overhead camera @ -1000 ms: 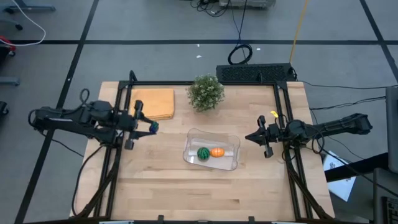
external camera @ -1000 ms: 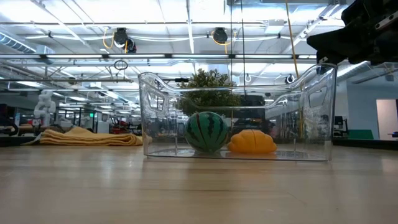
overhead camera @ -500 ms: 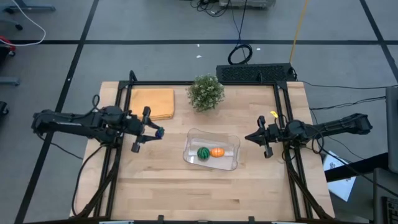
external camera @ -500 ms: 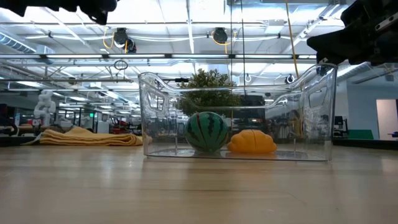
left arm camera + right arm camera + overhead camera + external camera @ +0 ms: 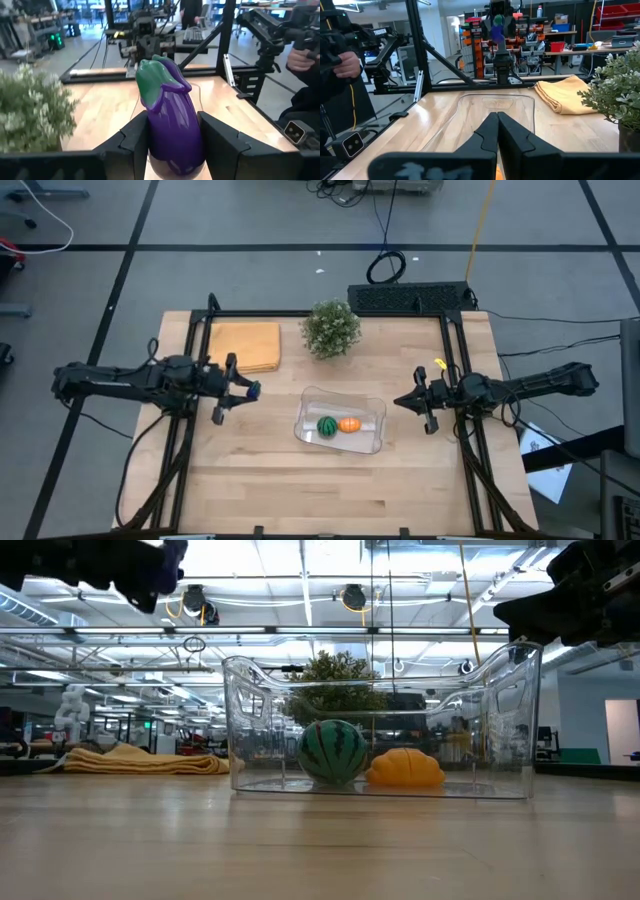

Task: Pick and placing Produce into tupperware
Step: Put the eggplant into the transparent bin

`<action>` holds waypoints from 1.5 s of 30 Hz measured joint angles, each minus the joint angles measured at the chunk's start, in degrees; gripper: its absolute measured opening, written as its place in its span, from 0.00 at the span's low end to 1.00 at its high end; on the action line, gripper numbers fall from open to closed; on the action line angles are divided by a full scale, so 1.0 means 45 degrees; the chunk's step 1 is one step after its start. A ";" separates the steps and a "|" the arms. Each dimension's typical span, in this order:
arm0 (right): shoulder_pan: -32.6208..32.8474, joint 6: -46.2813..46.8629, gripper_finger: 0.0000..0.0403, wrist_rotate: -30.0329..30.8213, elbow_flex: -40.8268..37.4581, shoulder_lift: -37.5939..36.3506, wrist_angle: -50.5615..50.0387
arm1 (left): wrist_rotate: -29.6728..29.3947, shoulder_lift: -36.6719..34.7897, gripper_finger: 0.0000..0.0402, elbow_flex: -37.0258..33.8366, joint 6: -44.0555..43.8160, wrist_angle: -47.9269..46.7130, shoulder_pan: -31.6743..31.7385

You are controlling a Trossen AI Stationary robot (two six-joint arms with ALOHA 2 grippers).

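Note:
My left gripper (image 5: 246,392) hovers over the table's left part, shut on the purple eggplant (image 5: 170,120), a short way left of the tupperware (image 5: 340,420). The clear tupperware (image 5: 380,730) stands on the table's middle. Inside it lie the green striped ball (image 5: 327,426) and the orange piece (image 5: 349,423), both resting on its floor (image 5: 333,751) (image 5: 404,767). My right gripper (image 5: 400,401) waits shut just right of the tupperware, above the table; in the right wrist view its fingers (image 5: 497,125) lie together. My left gripper pinches the eggplant's purple body (image 5: 172,145) between its two fingers (image 5: 135,142), one on each side. The fingers come level from the table's left. The green cap end (image 5: 155,75) sticks out beyond the fingertips toward the tupperware. The eggplant is lifted clear of the table.
A bushy potted plant (image 5: 331,328) stands at the far edge, behind the tupperware. A folded yellow-orange cloth (image 5: 247,345) lies at the far left corner. Dark frame rails run along the table's left and right sides. A person's hand (image 5: 300,57) shows beyond the table.
My left gripper has lowered the eggplant and has come into the low view's upper left corner. It stays shut on the eggplant. My right arm has kept still.

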 joint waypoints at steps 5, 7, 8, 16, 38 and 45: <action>0.0001 0.0000 0.00 0.0005 0.0001 0.0001 0.0010 | -0.0396 0.0005 0.38 -0.0381 -0.0460 -0.0089 0.0000; 0.0000 0.0000 0.00 0.0004 0.0000 -0.0004 0.0010 | -0.0540 0.0002 0.38 -0.0530 -0.0470 -0.0227 0.0000; 0.0000 0.0000 0.00 0.0003 0.0001 0.0001 0.0010 | -0.0540 0.0011 0.38 -0.0569 -0.0450 -0.0232 0.0000; 0.0000 0.0000 0.00 0.0005 0.0001 0.0001 0.0010 | -0.0637 0.0005 0.38 -0.0578 -0.0410 -0.0201 0.0000; 0.0002 -0.0044 0.00 0.0007 -0.0004 0.0001 0.0009 | -0.1097 0.2017 0.38 -0.0562 -0.1476 0.1804 0.0000; 0.0000 -0.0005 0.00 0.0010 -0.0002 -0.0002 0.0001 | -0.0644 0.3757 0.38 0.0283 -0.1192 0.2224 0.0000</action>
